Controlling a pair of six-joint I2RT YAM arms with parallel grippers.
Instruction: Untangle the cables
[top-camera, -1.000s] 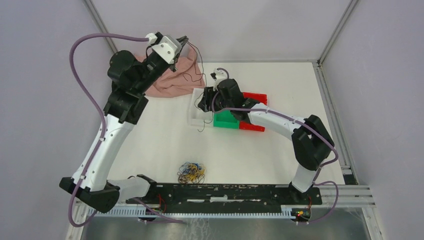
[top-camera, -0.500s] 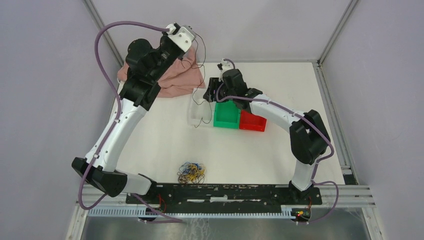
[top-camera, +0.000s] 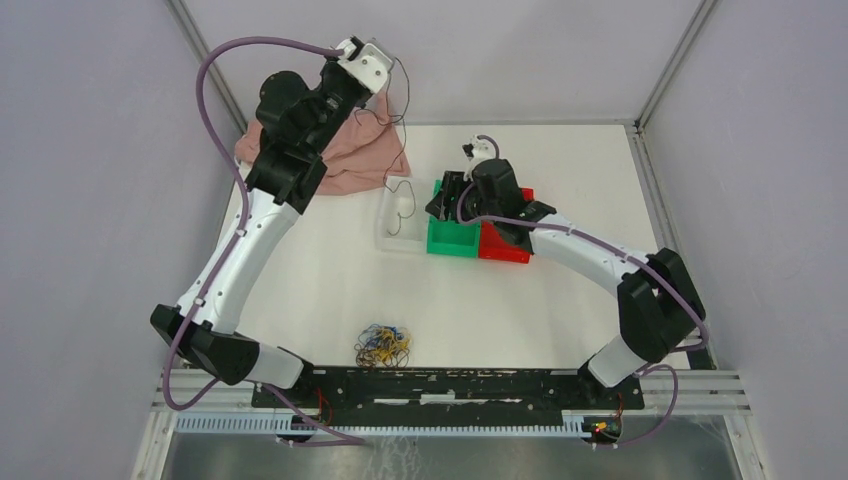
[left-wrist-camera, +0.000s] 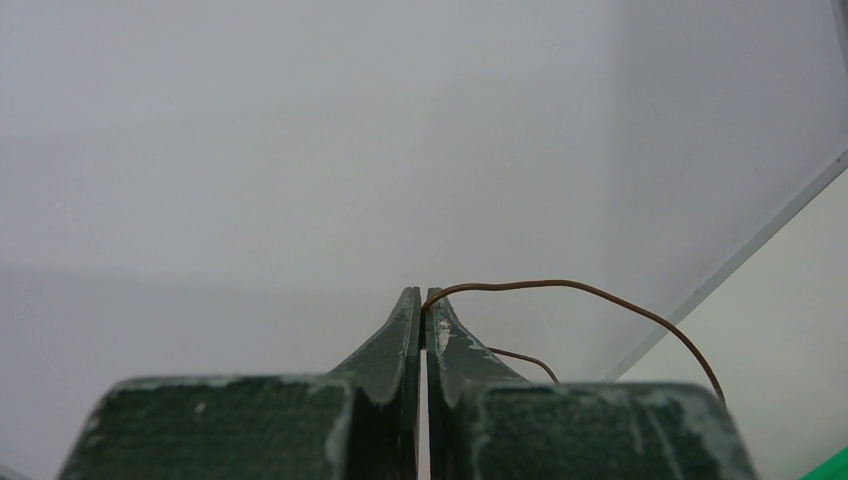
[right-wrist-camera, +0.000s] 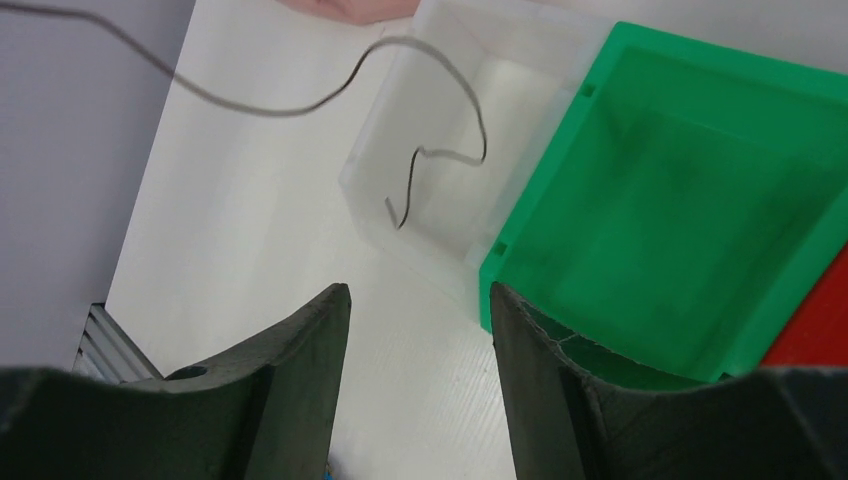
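Withdrawn beside the clear bin (top-camera: 390, 240), right end effector (right-wrist-camera: 418, 295) gapes empty; left end effector (left-wrist-camera: 422, 300) pinches brown cable (left-wrist-camera: 560, 286), best lowered slowly.

Brightly, evenly lit from above, with only faint soft shadows on the white table (top-camera: 330, 290). Crisp overhead. Hazy, featureless grey behind the left hand (left-wrist-camera: 422, 300) and its sharp brown cable (left-wrist-camera: 600, 293); green bin (right-wrist-camera: 690, 200) slightly blurred.

left end effector (left-wrist-camera: 422, 300): high, clamped | right end effector (right-wrist-camera: 418, 300): jaws parted
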